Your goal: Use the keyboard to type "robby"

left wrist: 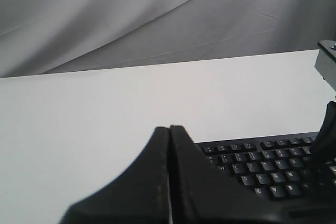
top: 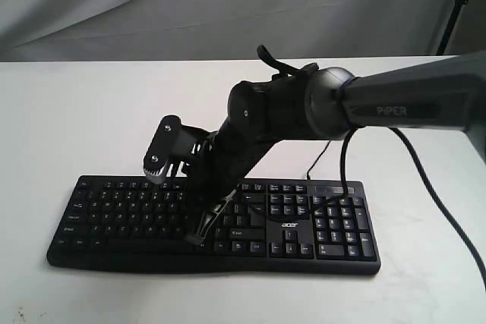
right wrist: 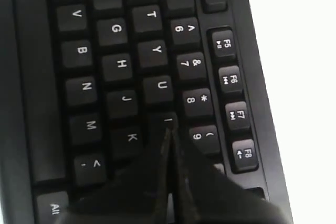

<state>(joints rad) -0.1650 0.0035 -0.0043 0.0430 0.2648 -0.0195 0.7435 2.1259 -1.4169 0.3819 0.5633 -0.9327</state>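
Keyboard (top: 319,244) sat flat along the near edge of the white table (top: 76,111), nothing else on there. Right fingers (right wrist: 168,135) were squeezed shut into a single point, with the tip down by the I key, next to K and 9. Couldn't tell if it was actually pressing. My guess was it was lining up the "o". Left fingers (left wrist: 169,129) were closed too, empty, hanging off the keyboard's left end, clear of the keys. No screen anywhere, so no clue which letters had landed. If that was "o", then "b", "b", "y" were left.
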